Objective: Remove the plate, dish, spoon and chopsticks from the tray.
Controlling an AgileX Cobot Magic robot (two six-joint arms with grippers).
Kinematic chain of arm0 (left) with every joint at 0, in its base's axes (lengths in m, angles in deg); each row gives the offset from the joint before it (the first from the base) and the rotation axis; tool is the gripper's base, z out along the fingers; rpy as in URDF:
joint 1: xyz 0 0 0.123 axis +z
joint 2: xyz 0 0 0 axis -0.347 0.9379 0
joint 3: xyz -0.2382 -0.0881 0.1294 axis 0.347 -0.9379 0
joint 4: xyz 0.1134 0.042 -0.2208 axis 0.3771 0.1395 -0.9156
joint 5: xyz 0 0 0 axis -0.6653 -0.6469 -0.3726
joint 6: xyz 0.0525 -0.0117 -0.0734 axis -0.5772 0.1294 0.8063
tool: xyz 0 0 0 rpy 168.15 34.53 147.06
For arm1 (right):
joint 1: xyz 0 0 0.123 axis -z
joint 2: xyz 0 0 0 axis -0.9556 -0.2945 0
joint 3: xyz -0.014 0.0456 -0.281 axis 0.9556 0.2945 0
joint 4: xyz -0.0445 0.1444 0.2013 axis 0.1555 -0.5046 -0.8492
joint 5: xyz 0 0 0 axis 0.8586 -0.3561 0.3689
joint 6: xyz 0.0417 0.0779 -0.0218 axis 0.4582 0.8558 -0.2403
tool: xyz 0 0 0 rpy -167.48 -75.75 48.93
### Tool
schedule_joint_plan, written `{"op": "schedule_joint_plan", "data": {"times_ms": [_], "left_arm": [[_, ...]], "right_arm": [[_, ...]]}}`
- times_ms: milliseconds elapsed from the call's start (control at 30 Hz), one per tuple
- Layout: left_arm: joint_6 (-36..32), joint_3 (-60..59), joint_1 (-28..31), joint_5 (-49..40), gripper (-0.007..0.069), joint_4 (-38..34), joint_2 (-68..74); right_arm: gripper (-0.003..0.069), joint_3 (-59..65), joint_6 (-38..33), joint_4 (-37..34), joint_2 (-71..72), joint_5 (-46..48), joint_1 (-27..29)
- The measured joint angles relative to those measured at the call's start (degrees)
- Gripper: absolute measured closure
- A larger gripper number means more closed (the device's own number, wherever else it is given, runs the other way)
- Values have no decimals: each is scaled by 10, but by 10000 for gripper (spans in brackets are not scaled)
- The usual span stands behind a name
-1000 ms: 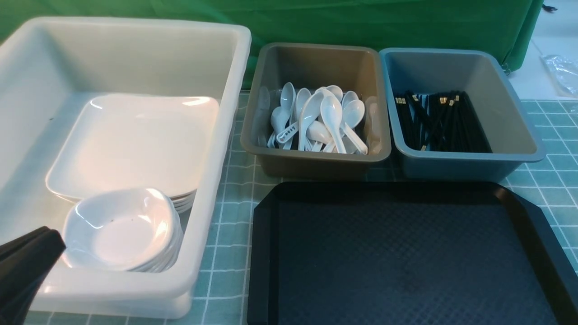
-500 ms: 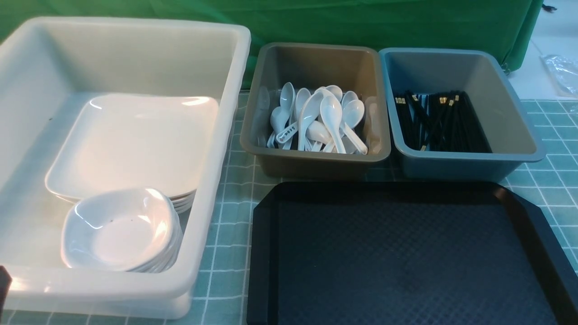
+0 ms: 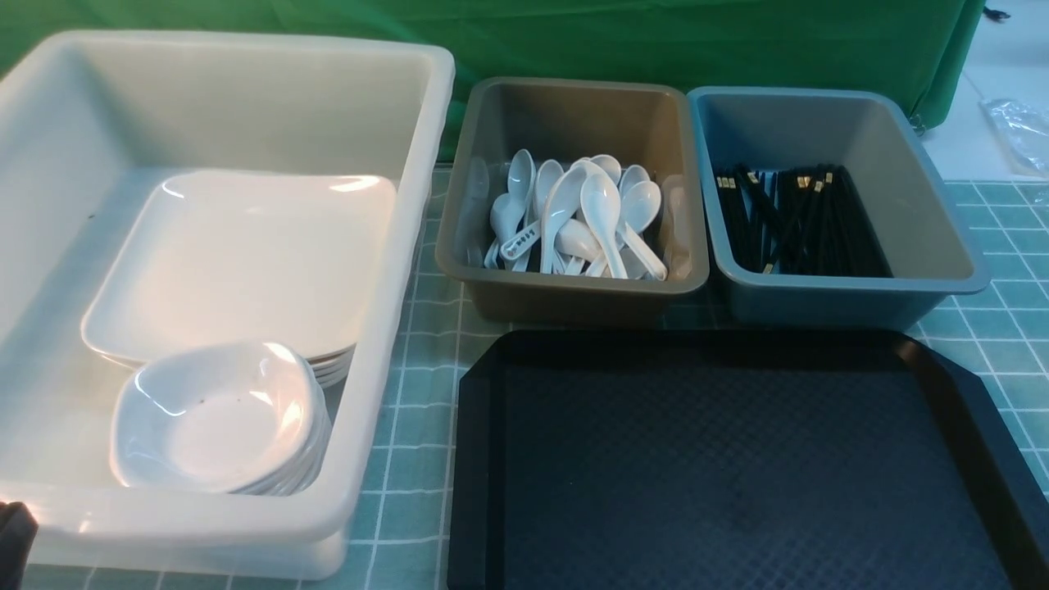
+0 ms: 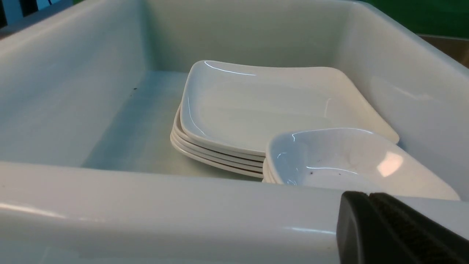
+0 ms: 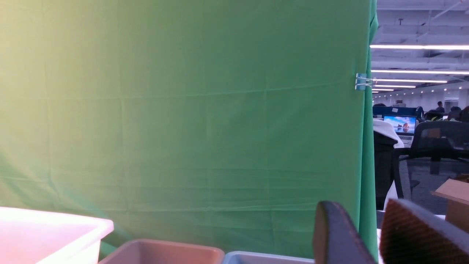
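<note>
The left gripper (image 3: 12, 533) has drawn back to the front view's near-left corner; its fingers are shut, holding nothing. The tray (image 3: 475, 459) holds nothing. Beyond, the white tub (image 3: 393, 328) holds stacked dishes (image 3: 221, 418) and the plate (image 3: 246, 254); grey bins keep the spoon (image 3: 602, 217) and chopsticks (image 3: 799, 221). The right gripper (image 5: 366, 238) is slightly parted, holding nothing.

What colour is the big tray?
Black, with a diamond-patterned floor. The tray shows best in the front view.
</note>
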Motion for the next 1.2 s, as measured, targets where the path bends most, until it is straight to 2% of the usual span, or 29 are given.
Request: {"op": "schedule_joint_plan", "data": {"times_ms": [667, 833, 967, 1200], "left_arm": [[0, 0, 0, 1, 608, 19, 0], [0, 0, 0, 1, 608, 20, 0], [0, 0, 0, 1, 608, 20, 0], [0, 0, 0, 1, 608, 20, 0]], "right_arm": [[419, 0, -4, 1, 0, 0, 0], [419, 2, -36, 1, 0, 31, 0], [419, 56, -69, 1, -1, 92, 14], [419, 207, -83, 1, 3, 113, 76]]}}
